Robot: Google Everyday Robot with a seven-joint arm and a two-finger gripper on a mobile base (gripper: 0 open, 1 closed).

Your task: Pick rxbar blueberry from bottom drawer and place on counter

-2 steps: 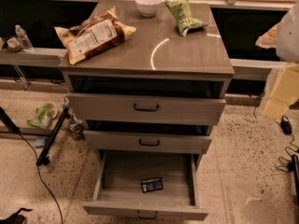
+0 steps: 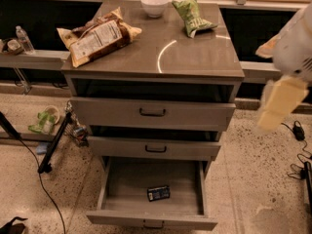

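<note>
We see the drawer cabinet in the middle of the scene, and everything else is placed from it. Its bottom drawer is pulled far out toward us, and the rxbar blueberry lies flat on the drawer floor, near the front wall and roughly centred, touching nothing else. Above it the middle drawer and the top drawer each stand out a little from the cabinet body. On the cabinet's top, the table, a large brown-and-white chip bag lies at the left edge and partly overhangs it, a white bowl sits at the back edge, and a green snack bag lies just right of the bowl. The front right part of the table shows a curved light reflection. The tool hangs in the air to the right of the cabinet, level with the top drawer and apart from the cabinet. It appears only as a pale, smeared shape, so we cannot tell whether it is released or clenched. To the left of the cabinet a water bottle stands on a ledge, and a black stand leg slants across the floor.
</note>
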